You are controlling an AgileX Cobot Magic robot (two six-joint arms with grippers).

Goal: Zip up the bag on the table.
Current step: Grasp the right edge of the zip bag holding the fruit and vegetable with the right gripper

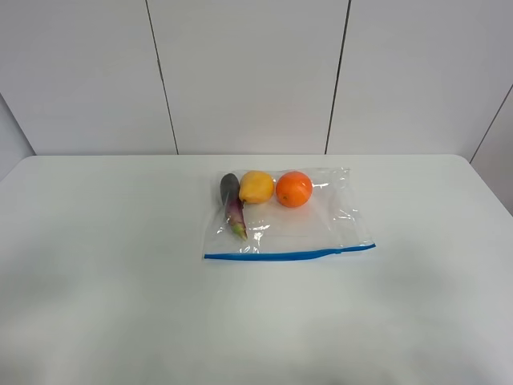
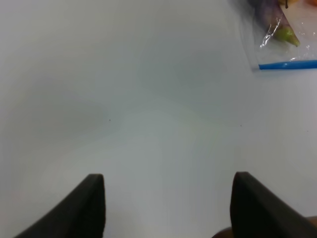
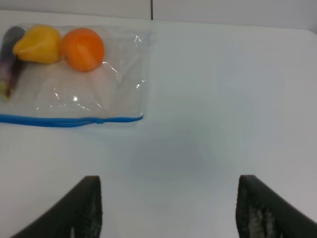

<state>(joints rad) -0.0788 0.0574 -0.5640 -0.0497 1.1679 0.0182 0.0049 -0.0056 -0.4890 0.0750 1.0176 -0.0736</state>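
Bag [image 1: 288, 215] lies clear of spread left hand [image 2: 168, 174] and right hand [image 3: 168, 177].

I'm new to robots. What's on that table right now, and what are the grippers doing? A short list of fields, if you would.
surface: white table
main item: clear bag lying flat near the middle
inside it: orange, yellow fruit, eggplant, in a row toward the far edge
closure: blue zip strip along the near edge; sealed or not, cannot tell
left gripper: open, empty, over bare table, apart from the bag
right gripper: open, empty, apart from the bag
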